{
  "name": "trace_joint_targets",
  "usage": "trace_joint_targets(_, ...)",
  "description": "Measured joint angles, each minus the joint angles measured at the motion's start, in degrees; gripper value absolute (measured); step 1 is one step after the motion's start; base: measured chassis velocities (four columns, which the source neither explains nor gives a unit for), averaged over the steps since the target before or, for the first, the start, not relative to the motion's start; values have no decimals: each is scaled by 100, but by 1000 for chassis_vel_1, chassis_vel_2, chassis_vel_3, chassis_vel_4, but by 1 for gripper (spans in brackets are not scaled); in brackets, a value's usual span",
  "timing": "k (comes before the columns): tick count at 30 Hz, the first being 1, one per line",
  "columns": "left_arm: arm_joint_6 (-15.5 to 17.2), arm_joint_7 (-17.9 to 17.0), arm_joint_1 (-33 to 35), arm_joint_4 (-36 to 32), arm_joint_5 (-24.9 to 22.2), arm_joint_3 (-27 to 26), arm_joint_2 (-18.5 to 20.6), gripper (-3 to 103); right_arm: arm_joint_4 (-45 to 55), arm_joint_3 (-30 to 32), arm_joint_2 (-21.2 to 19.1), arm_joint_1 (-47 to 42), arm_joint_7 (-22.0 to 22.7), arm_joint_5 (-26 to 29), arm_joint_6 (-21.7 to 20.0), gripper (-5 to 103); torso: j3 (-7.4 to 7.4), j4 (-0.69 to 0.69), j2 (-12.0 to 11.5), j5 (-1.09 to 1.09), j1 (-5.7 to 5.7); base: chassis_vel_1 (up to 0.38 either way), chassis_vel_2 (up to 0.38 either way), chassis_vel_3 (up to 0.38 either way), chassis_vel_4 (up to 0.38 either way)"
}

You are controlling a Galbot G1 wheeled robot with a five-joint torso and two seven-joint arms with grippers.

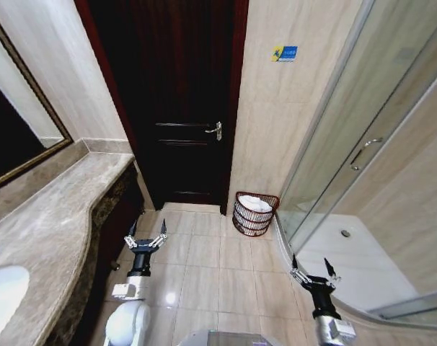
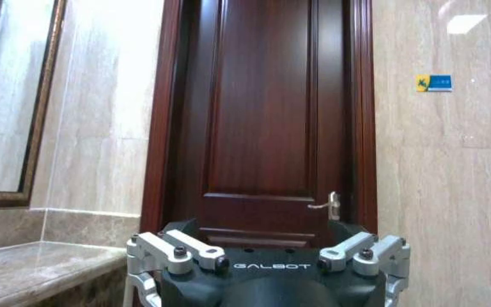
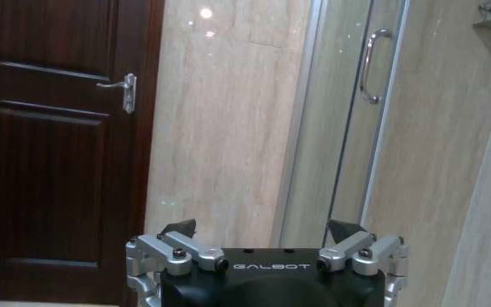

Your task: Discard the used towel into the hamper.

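While both arms hang low over the tiled floor (image 1: pixel 204 267), the left gripper (image 1: pixel 147 236) and the right gripper (image 1: pixel 313 272) each stand with jaws spread wide and nothing between them. Ahead of the left jaws, and well apart from them, stands the dark wooden door (image 1: pixel 179 108) with its metal lever handle (image 1: pixel 216 130); the marble vanity counter (image 1: pixel 45 238) runs along the outer side of that gripper. The hamper (image 1: pixel 254 213) sits on the floor beyond both sets of jaws, forward and to the inner side of the right gripper, in the corner between the door frame and the glass shower enclosure (image 1: pixel 363 158). White cloth, the towel (image 1: pixel 256 205), lies inside the hamper at its rim level. Neither gripper touches the hamper. In the right wrist view the open jaws face the beige tiled wall (image 3: pixel 228 128), with the door on one side and the shower door handle (image 3: pixel 370 64) on the other.
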Motion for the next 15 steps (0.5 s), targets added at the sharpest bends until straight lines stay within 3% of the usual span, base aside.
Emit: trace_joint_targets(15, -104, 16, 42, 72, 58, -21, -26, 100, -72, -46, -268, -123, 40, 192, 124, 100, 0, 0, 0, 0, 0, 138, -134, -135, 138)
